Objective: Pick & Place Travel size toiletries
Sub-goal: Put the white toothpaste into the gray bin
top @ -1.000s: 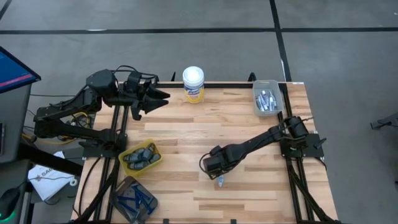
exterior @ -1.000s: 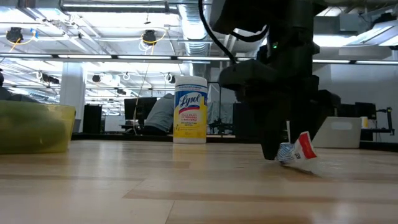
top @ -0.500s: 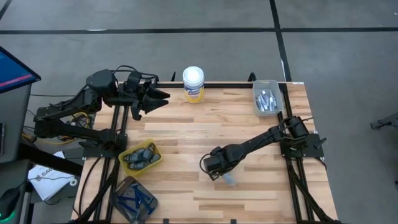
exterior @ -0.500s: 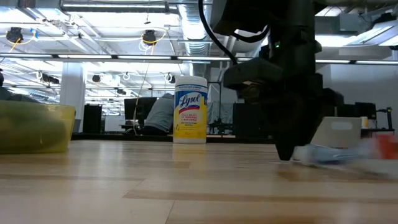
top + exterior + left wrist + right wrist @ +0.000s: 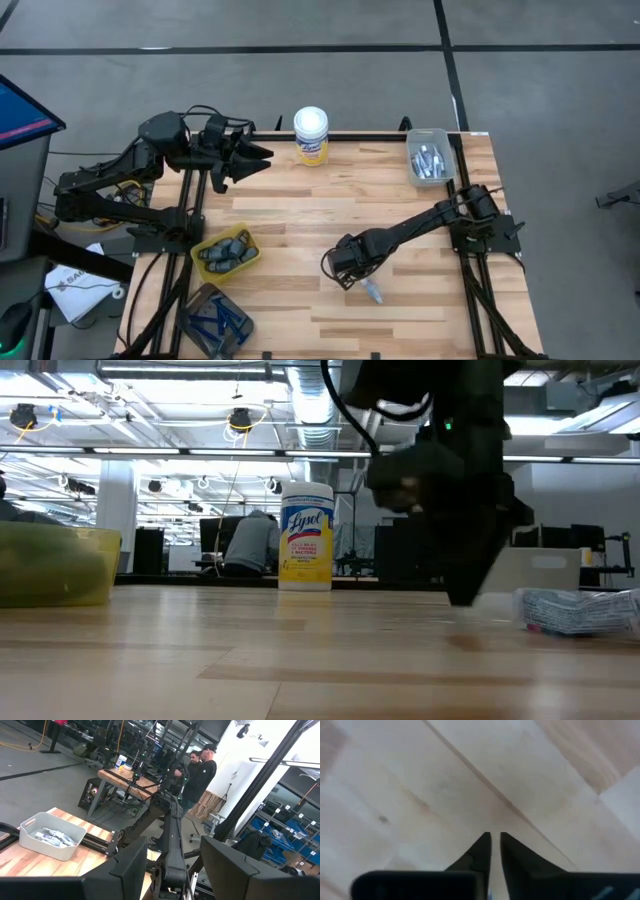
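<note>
Fingers of the right gripper (image 5: 495, 842) stood almost shut over bare counter (image 5: 300, 200) with nothing between them, while a small white tube (image 5: 373, 291) lay loose just beside them, so the grasp had apparently missed. Left gripper (image 5: 258, 155) waited partly open and empty near the far edge. A clear bin (image 5: 430, 158) held more white tubes, a yellow bin (image 5: 226, 252) grey sticks, and a dark bin (image 5: 214, 322) blue sticks.

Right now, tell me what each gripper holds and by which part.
Nothing is held. The right gripper has its fingers nearly together over bare wood; the small white tube with blue print lies free beside it. The left gripper hangs open and empty.
</note>
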Action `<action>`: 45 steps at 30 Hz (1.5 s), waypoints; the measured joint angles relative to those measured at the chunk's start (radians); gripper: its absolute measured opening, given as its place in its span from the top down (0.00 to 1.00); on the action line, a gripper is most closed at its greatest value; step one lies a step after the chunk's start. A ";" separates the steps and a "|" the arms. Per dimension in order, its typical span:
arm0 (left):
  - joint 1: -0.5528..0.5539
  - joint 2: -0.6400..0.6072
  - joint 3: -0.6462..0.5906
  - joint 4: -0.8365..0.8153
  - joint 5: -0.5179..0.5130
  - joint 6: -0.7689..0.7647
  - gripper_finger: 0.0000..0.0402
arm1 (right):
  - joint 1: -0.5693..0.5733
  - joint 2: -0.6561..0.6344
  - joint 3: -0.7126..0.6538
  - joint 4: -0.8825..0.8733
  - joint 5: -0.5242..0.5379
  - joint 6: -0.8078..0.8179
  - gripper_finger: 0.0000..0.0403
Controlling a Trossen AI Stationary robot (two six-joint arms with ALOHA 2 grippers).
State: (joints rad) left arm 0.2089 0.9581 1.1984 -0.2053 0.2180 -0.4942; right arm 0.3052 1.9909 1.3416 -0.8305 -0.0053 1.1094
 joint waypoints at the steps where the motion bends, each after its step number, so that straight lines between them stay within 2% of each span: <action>1: 0.000 0.000 0.000 0.000 0.000 0.000 0.55 | -0.001 -0.009 0.003 -0.001 0.000 -0.015 0.90; 10: 0.000 0.000 0.000 0.000 0.000 0.049 0.55 | -0.013 -0.057 0.010 -0.031 0.001 -0.035 0.50; 14: 0.000 0.000 0.000 0.000 0.000 0.048 0.55 | -0.009 -0.056 0.010 -0.030 -0.001 -0.036 0.41; 25: 0.000 0.000 0.000 0.000 0.000 0.046 0.55 | 0.011 -0.051 0.010 -0.028 -0.017 -0.044 0.48; 33: 0.000 0.000 0.000 0.000 0.000 0.045 0.55 | 0.036 0.023 0.009 -0.017 -0.075 -0.070 0.46; 38: 0.000 0.000 0.000 0.000 0.000 0.045 0.55 | 0.048 0.026 0.010 -0.029 -0.087 -0.065 0.46; 41: 0.000 0.000 0.000 0.000 0.000 0.045 0.55 | 0.054 0.026 0.010 -0.030 -0.079 -0.068 0.50; 45: 0.000 0.000 0.000 0.000 0.000 0.045 0.55 | 0.054 0.026 0.010 -0.026 -0.079 -0.085 0.60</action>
State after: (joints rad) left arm 0.2090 0.9581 1.1984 -0.2058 0.2180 -0.4492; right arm 0.3593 2.0171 1.3514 -0.8566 -0.0841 1.0245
